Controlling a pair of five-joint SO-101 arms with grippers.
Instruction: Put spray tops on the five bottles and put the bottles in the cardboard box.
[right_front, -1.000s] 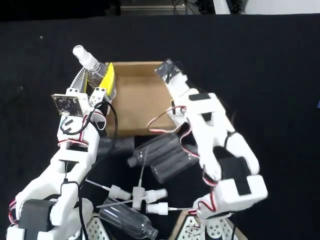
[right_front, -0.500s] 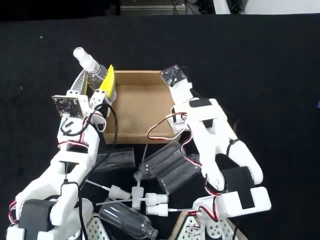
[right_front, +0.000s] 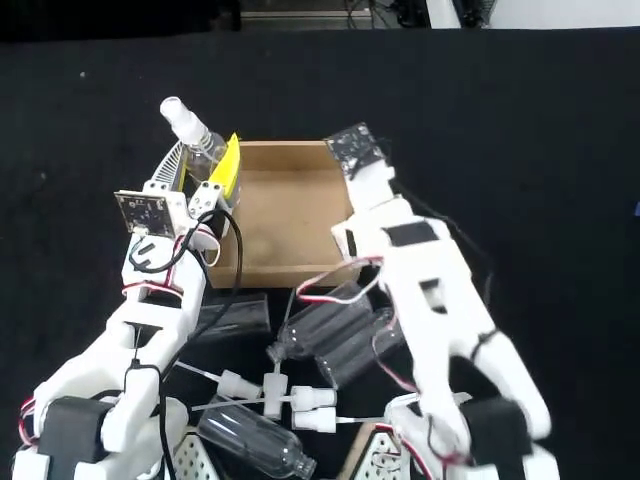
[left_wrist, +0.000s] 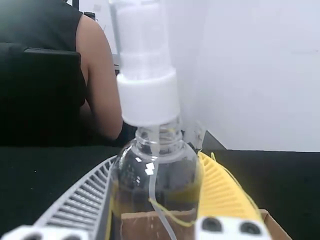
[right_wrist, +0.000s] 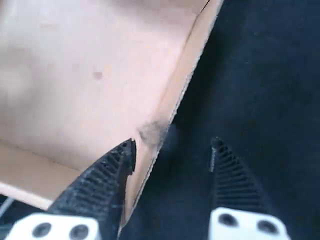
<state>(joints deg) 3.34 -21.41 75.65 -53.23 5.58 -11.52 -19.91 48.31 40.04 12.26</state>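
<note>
- Cardboard box (right_front: 285, 215): you see its brown floor.
- Your left gripper (right_front: 205, 165) clamps a spray-topped bottle (left_wrist: 155, 175) at the box's corner.
- Your right gripper (right_wrist: 172, 150), fingers apart, straddles its wall.

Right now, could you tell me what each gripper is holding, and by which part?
The left gripper holds a bottle by its body, below the spray top. The right gripper holds nothing, open astride the cardboard box wall.

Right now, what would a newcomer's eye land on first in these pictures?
The capped bottle, held by the left gripper at the far left corner of the cardboard box. Next, the open right gripper straddling the box's right wall, then the uncapped bottles and loose spray tops lying in front of it.
</note>
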